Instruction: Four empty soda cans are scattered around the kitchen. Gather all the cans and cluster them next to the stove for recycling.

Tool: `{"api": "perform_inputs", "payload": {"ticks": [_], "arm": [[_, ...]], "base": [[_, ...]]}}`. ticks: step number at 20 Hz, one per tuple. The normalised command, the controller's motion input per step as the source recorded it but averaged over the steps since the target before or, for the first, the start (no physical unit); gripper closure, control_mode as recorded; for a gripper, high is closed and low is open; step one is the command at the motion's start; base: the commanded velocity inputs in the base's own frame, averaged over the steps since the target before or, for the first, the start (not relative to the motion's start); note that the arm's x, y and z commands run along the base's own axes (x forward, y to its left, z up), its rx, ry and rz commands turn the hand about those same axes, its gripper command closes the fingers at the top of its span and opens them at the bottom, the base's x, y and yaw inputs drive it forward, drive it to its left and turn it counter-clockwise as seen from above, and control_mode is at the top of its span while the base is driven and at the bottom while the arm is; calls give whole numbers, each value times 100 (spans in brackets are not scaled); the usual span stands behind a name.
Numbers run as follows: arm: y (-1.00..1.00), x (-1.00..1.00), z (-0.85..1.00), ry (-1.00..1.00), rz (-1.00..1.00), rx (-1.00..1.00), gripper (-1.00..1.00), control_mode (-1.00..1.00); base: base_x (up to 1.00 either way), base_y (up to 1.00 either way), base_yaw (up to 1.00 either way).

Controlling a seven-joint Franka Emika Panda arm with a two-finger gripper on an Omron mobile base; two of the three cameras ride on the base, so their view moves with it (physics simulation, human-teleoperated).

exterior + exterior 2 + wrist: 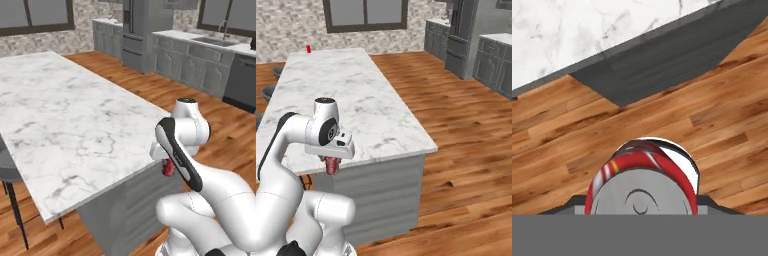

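Tool (332,161) clamped on red soda can (332,165), just off marble island (351,105) edge, above wood floor.

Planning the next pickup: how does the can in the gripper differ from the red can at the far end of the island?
The held can hangs clamped under the gripper, off the island's near edge above the floor; the far can stands free on the island counter. The held can shows white striping in the hand view; the far one is too small to tell. Both are red.

Two cans show: one red can (643,180) at the arm's end, another small red can (308,48) on the far corner of one marble counter (371,110). One fridge (137,32), one sink (215,41).
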Motion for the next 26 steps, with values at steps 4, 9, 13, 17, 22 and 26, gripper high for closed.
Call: {"api": "perform_inputs", "payload": {"ticks": [4,9,13,17,22,26], "arm": [[0,0,0,0,0,0,100,100],[0,0,0,0,0,0,100,100],[0,0,0,0,0,0,100,100],[0,0,0,0,0,0,100,100],[0,0,0,0,0,0,100,100],[0,0,0,0,0,0,100,100]], "base": [[-5,-28,-44],[-4,-21,-41],[0,-18,-38],[19,-19,-29],[34,-15,-25],[26,-36,-36]]}}
